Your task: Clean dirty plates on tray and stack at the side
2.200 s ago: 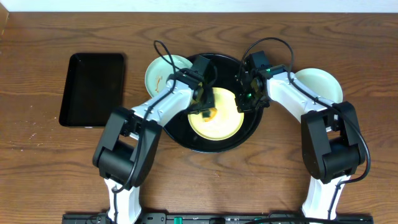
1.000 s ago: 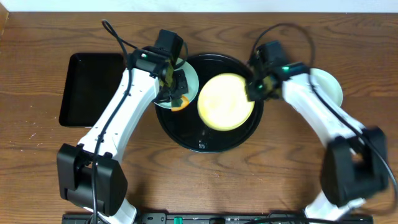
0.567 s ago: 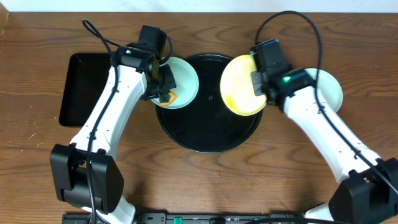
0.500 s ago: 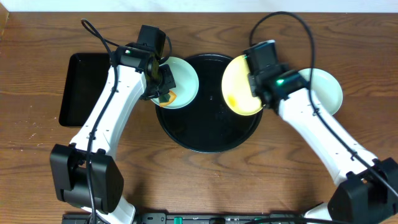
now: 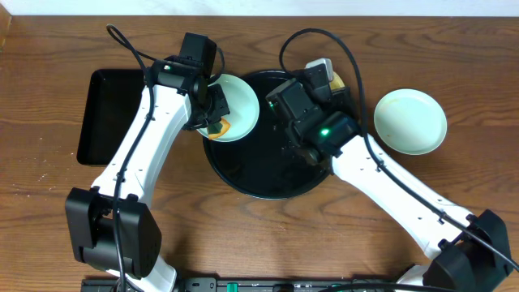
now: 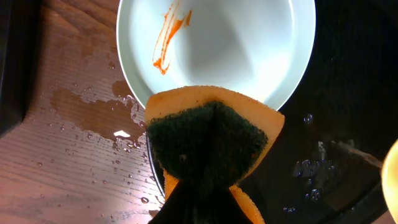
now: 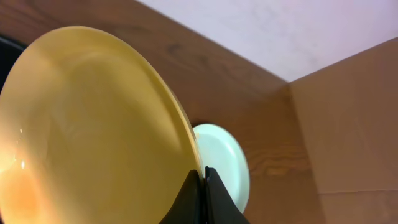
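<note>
Wooden table (image 5: pixel 49 203) with round tray (image 5: pixel 251 174), rectangular tray (image 5: pixel 120 116), pale-green plate (image 5: pixel 410 121)

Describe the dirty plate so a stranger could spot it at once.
Find the big round black tray mid-table. Overlapping its upper-left rim sits a pale blue-green plate. Unlike its clean-looking twin on the right, it carries orange streaks.

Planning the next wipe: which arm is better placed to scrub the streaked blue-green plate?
Left. The left gripper holds the sponge at the streaked plate's edge; the right gripper is shut on the yellow plate.
</note>
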{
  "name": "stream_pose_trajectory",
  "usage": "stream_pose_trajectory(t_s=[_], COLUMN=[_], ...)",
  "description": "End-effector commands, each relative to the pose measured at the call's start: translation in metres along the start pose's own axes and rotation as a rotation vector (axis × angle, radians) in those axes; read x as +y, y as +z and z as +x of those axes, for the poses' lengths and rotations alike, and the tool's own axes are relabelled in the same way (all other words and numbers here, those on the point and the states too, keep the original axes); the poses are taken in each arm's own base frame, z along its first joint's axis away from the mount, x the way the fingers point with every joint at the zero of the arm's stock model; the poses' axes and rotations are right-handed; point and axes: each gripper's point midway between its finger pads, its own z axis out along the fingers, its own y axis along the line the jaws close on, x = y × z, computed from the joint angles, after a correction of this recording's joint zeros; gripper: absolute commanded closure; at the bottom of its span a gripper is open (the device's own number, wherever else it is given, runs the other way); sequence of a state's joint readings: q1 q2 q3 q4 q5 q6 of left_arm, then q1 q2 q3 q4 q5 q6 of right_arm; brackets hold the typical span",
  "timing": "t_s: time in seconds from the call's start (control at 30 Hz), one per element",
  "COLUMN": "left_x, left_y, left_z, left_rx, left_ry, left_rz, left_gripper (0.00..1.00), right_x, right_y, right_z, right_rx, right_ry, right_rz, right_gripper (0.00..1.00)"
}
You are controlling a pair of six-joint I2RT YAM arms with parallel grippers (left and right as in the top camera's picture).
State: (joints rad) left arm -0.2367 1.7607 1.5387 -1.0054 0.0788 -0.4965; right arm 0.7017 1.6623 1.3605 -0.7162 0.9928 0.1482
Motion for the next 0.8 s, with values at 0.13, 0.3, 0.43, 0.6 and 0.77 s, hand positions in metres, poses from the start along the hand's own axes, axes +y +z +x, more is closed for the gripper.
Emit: stream_pose_trajectory(t_s=[0.13,0.3,0.43,0.6,0.77], left_x=[0.002,0.002,0.002,0.001,0.002], left_y=[-0.001,-0.001,-0.001,-0.001,-0.001], left_z=[-0.003,-0.003,-0.003,-0.003,-0.003], left_rx=[-0.010,-0.010,-0.010,-0.011,-0.010], left_ry=[0.007,0.007,0.007,0.007,0.007], left_rz=[-0.008,-0.008,-0.008,-0.008,-0.008], left_gripper=[0.92,0.92,0.92,0.92,0.92], right_x=[-0.025,-0.023,-0.023,-0.013,0.021], right_y=[-0.011,-0.010,-0.010,-0.007,0.005], right_z=[-0.010,-0.010,-0.010,-0.008,0.003], right_rx=[-0.049,-0.047,-0.047,-0.032,0.043], right_ry=[0.018,0.018,0.018,0.020,0.040], right_rz=[0.153,0.142,0.141,0.074,-0.178], right_gripper=[0.99,0.99,0.99,0.99,0.99])
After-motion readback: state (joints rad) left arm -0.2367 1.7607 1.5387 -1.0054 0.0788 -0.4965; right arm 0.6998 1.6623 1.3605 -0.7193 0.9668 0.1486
